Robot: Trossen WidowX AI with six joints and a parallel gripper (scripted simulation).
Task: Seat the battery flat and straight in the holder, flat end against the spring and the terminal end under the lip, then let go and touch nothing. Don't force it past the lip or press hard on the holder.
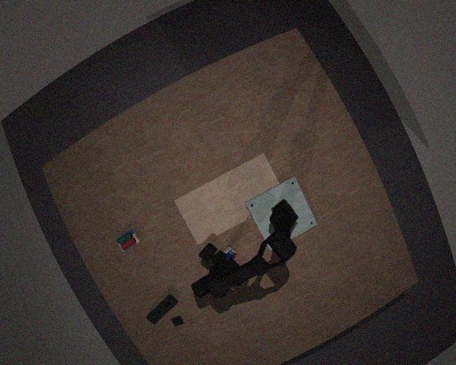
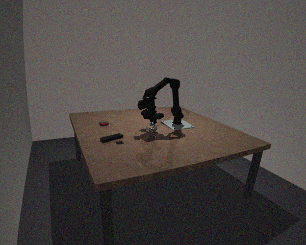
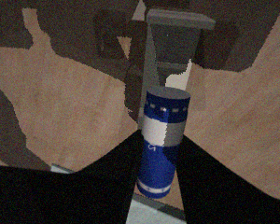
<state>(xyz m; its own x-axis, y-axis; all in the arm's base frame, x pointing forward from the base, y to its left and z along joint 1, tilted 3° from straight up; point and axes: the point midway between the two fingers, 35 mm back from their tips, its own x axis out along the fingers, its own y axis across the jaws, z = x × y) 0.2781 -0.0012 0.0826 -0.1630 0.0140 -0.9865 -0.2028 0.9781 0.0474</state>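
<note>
On the desk (image 2: 200, 147) are 1 battery (image 3: 161, 140), 1 holder (image 3: 175, 51), 1 long black bar (image 2: 111, 137), 1 small black square (image 2: 119, 142) and 1 small red-and-green block. The pincer (image 3: 155, 163) is clamped on the battery, 1 finger on each side of its blue-and-white body. The battery is held above the desk's middle, its far end over the grey holder.

A bare, dim test room rather than a home or shop: one wooden table (image 2: 174, 155) on dark legs stands on a grey floor (image 2: 189, 211) against blank grey walls (image 2: 158, 47) (no furniture besides), with the black arm (image 2: 171, 97) bolted to a pale base plate (image 2: 186, 125).
</note>
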